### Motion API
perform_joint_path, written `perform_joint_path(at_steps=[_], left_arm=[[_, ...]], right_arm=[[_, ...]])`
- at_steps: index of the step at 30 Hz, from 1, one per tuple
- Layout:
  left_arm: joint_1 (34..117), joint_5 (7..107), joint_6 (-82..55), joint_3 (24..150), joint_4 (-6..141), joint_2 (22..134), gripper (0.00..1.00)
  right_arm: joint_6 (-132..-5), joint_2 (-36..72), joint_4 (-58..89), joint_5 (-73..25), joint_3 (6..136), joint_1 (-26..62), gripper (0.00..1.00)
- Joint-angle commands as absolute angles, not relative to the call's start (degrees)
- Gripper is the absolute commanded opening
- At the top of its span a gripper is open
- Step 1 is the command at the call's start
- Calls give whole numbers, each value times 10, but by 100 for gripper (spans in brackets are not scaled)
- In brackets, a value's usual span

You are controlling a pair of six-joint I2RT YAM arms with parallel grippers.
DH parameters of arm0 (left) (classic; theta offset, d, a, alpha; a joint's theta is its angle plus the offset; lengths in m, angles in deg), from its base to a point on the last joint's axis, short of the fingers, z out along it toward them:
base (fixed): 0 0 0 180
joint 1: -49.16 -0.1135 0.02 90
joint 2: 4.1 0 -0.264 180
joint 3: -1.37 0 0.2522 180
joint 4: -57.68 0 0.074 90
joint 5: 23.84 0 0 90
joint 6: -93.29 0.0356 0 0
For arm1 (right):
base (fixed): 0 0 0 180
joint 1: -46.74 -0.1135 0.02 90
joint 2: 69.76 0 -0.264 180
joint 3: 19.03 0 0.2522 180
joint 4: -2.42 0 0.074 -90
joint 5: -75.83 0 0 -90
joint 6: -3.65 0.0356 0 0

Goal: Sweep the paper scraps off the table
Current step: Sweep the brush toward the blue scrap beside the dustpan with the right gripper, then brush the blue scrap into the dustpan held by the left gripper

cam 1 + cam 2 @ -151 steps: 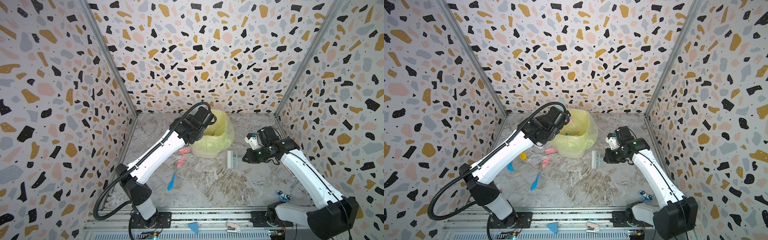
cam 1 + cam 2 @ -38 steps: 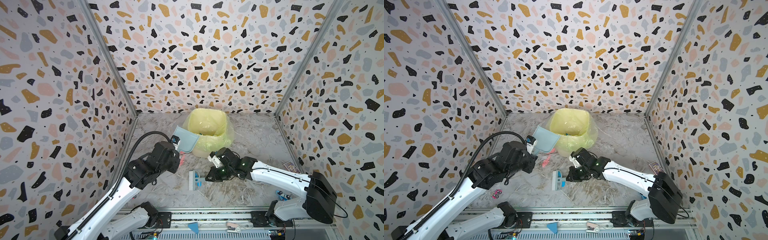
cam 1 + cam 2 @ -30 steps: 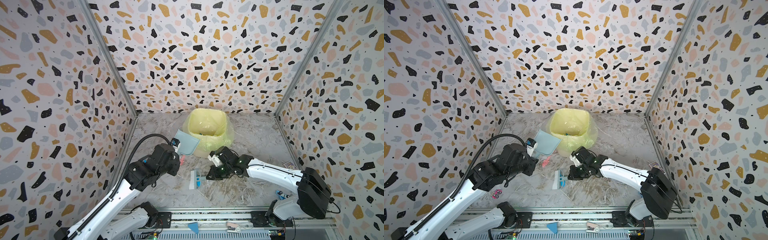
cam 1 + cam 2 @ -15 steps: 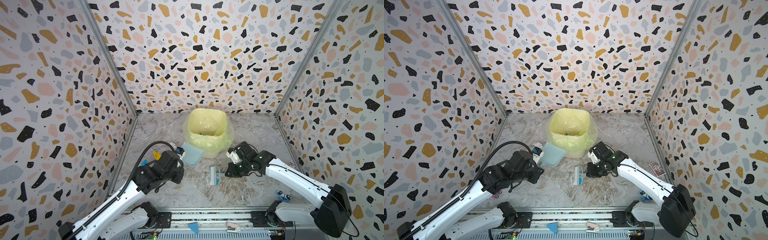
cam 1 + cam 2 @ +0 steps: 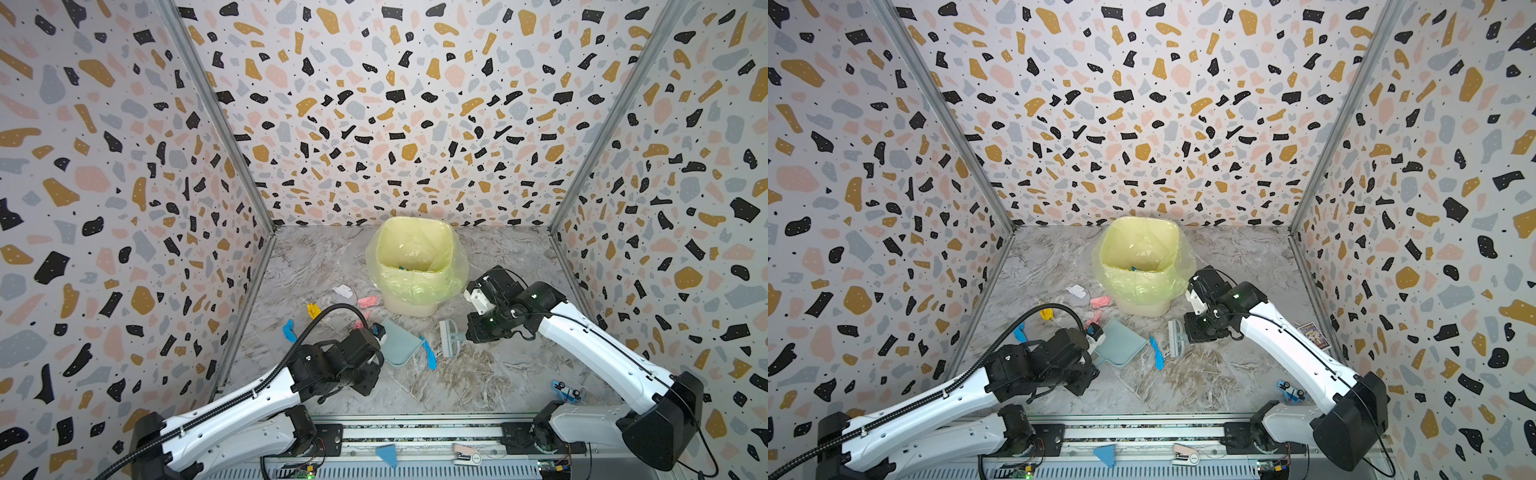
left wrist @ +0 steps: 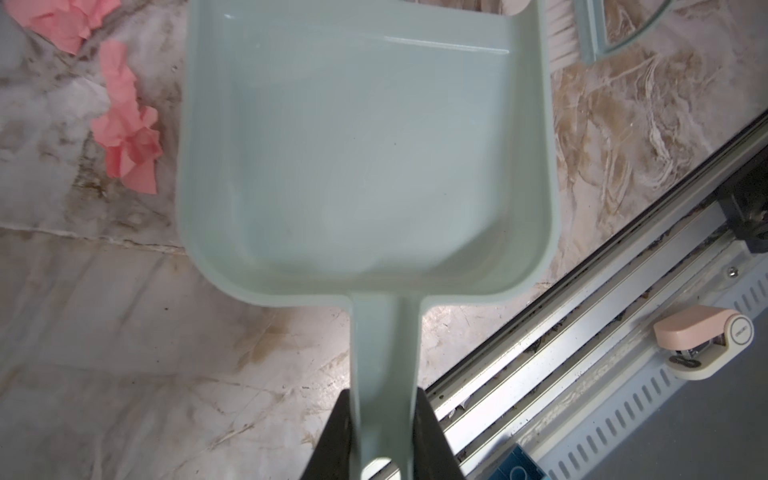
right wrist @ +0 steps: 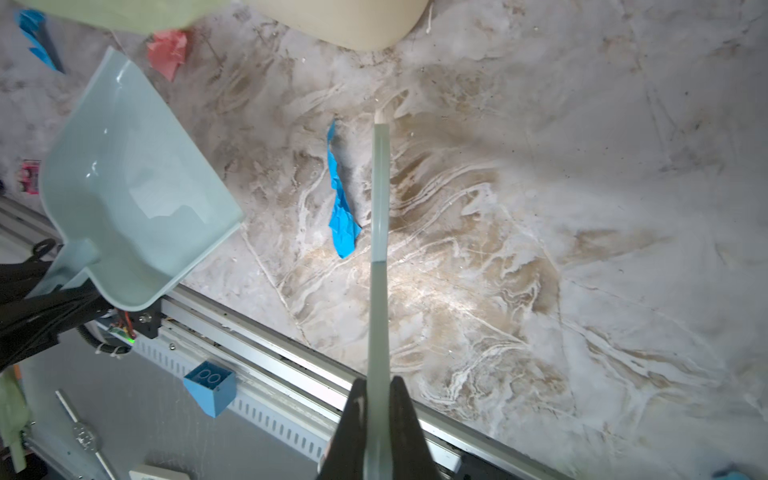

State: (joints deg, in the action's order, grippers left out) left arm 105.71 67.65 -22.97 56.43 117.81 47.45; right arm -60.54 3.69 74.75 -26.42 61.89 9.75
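My left gripper (image 6: 384, 432) is shut on the handle of a pale green dustpan (image 5: 400, 343), whose empty tray lies low over the marble table (image 5: 478, 382). A matching brush (image 5: 449, 338) hangs from my right gripper (image 7: 378, 399), which is shut on its thin handle (image 7: 380, 208). One long blue paper scrap (image 5: 429, 353) lies between the dustpan's mouth and the brush. Pink scraps (image 5: 368, 301), a white one (image 5: 343, 291), a yellow one (image 5: 312, 309) and another blue one (image 5: 288, 329) lie left of the bin. Pink pieces (image 6: 124, 133) sit beside the pan.
A cream bin lined with a yellow bag (image 5: 417, 266) stands at the middle back, with scraps inside. A small blue toy (image 5: 566, 390) and a printed card box (image 5: 1314, 336) lie near the right wall. A stapler (image 5: 465, 453) and a blue brick (image 5: 386, 454) rest on the front rail.
The dustpan has come away from the bin, toward the front and right, and down to the table. The brush has moved right, so the blue scrap now lies between the two.
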Motion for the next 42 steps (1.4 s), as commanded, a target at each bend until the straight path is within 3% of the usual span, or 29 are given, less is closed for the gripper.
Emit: perform_joint_path(at_steps=[1, 11, 19, 42], left_arm=[[1076, 678, -252, 551, 1157, 487, 21], [1101, 684, -236, 556, 1189, 529, 22], [1111, 678, -233, 544, 1184, 548, 22], [1115, 655, -187, 561, 1159, 631, 22]], right_arm=[[-632, 54, 790, -219, 653, 81, 0], [-669, 164, 869, -123, 770, 4, 0], [-690, 227, 877, -110, 821, -22, 0], [-694, 282, 873, -121, 865, -54, 0]])
